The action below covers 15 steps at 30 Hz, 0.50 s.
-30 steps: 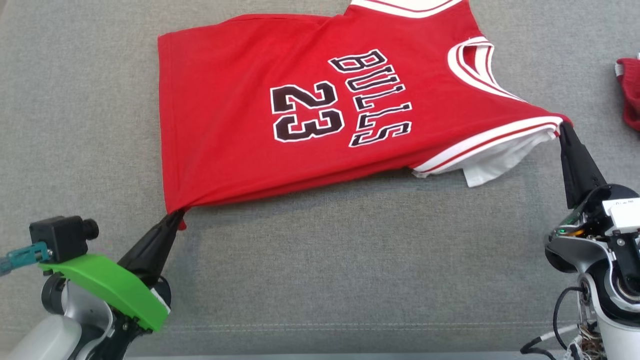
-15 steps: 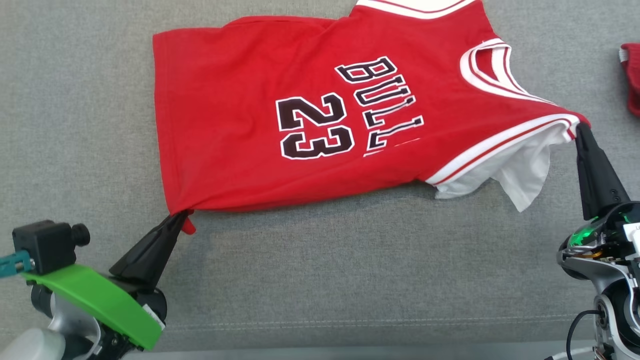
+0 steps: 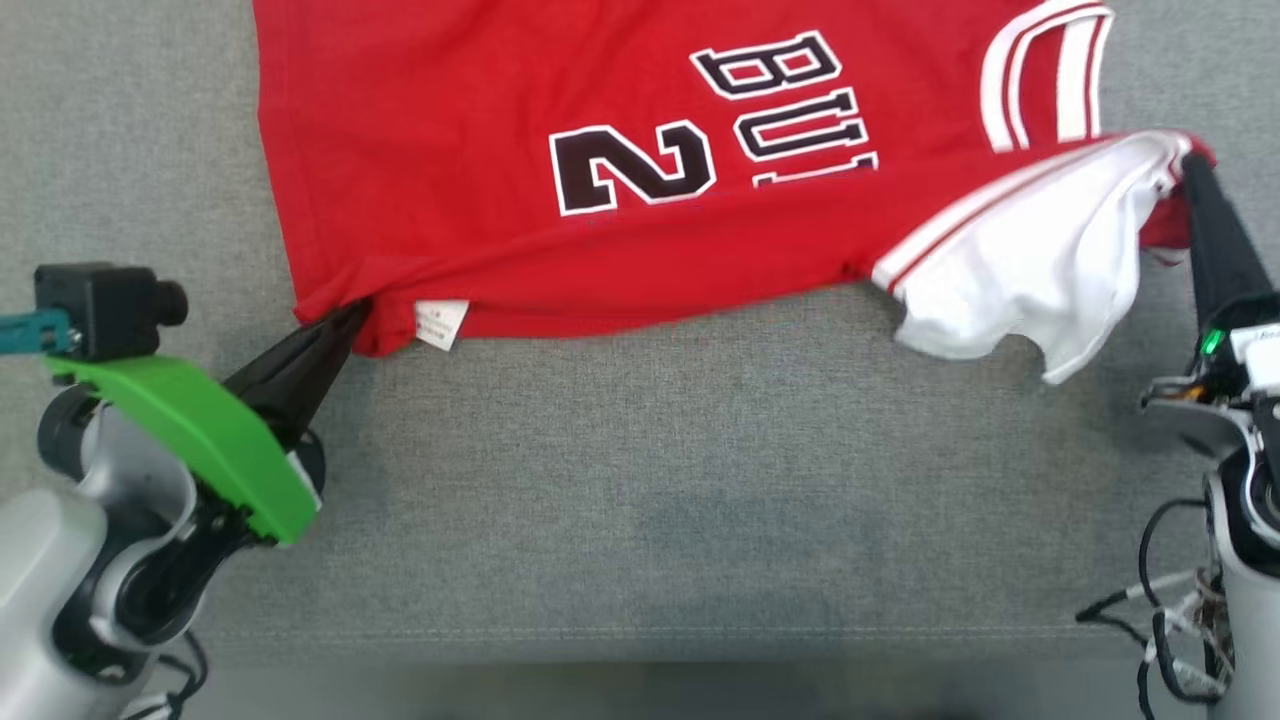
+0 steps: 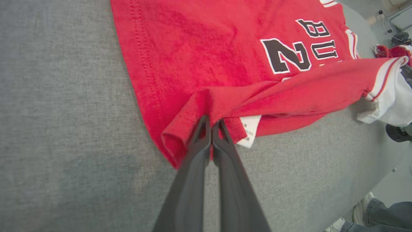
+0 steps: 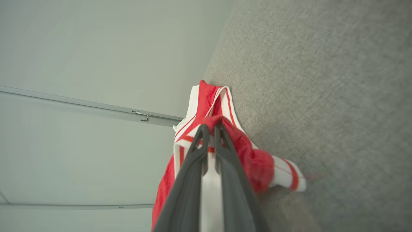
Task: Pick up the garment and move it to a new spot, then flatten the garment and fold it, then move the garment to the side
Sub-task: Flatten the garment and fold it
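My left fingers (image 3: 310,355) clench a hem corner of the red Bulls jersey (image 3: 450,130), my right fingers (image 3: 1215,235) its shoulder strap; it lies well back from the near edge of the grey counter (image 3: 640,480). For a clean fold, I should carry both corners evenly, edge taut.

Jersey (image 3: 450,150) lies spread across the far part of the tabletop (image 3: 650,480), running left to right, with its far side cut off by the head view's top edge. Left end effector (image 3: 355,310) pinches the near-left hem corner. Right end effector (image 3: 1190,165) pinches the near-right shoulder strap. Between them the near edge is doubled over the layer beneath. Care label (image 3: 441,324) hangs just right of the left end effector. Inner flap (image 3: 1030,270) sags just left of the right end effector. A foot (image 4: 362,206) is past the tabletop's edge in the left wrist view.
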Motion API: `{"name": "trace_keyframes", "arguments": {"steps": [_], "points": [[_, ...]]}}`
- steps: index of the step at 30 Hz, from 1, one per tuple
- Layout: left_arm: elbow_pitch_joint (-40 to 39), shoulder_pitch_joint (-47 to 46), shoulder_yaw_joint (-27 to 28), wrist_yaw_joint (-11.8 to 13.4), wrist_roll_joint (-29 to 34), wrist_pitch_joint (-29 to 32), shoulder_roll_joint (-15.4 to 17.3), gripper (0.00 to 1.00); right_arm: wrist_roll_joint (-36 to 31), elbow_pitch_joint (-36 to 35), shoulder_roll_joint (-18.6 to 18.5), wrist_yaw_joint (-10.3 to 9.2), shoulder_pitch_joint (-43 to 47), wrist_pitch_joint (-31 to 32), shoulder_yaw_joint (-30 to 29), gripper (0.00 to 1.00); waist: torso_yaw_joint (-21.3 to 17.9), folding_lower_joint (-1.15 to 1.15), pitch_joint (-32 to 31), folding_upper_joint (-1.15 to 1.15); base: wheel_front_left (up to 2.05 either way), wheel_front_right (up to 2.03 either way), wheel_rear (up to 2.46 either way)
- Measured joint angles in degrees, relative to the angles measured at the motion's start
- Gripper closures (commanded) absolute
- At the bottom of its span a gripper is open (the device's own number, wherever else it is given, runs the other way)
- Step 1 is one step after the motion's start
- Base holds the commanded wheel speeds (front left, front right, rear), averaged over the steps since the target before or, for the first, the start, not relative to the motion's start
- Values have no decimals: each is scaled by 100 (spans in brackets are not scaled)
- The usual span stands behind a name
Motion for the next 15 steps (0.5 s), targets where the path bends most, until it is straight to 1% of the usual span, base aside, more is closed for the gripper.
{"name": "trace_keyframes", "arguments": {"steps": [1, 2, 3, 4, 5, 6, 7, 12, 15], "points": [[145, -107, -58, 0, 12, 31, -100, 96, -70, 73, 0, 1, -130, -46, -48, 100, 10, 0, 69, 0, 0, 0, 0], [305, -203, -119, 0, 63, 45, -219, 84, -124, 155, -2, 1, -241, -69, -66, 100, 21, 0, 129, 0, 0, 0, 0], [431, -274, -178, 0, 136, 67, -333, 66, -165, 231, 0, 0, -326, -83, -69, 73, 37, 0, 181, 0, 0, 0, 0], [532, -316, -211, 0, 158, 75, -436, 55, -210, 289, 1, 0, -377, -83, -63, 52, 56, 0, 217, 0, 0, 0, 0], [613, -339, -221, 0, 158, 68, -520, 42, -241, 320, 3, 0, -399, -83, -59, 22, 81, 0, 237, 0, 0, 0, 0], [692, -363, -225, -2, 163, 66, -573, 23, -263, 349, 3, 0, -415, -83, -62, 0, 106, 0, 246, 0, 0, 0, 0], [746, -389, -226, -3, 164, 56, -627, 0, -277, 378, 0, -1, -434, -83, -74, 0, 127, 0, 244, 0, 0, 0, 0], [1036, -428, -245, -65, 163, -119, -968, 0, -238, 541, 81, 1, -465, -105, -141, 0, 158, 0, 126, 0, 0, 0, 0], [1205, -428, -243, -97, 154, -225, -1082, 0, -221, 642, 108, 1, -464, -118, -169, 0, 172, 0, 29, 0, 0, 0, 0]]}}
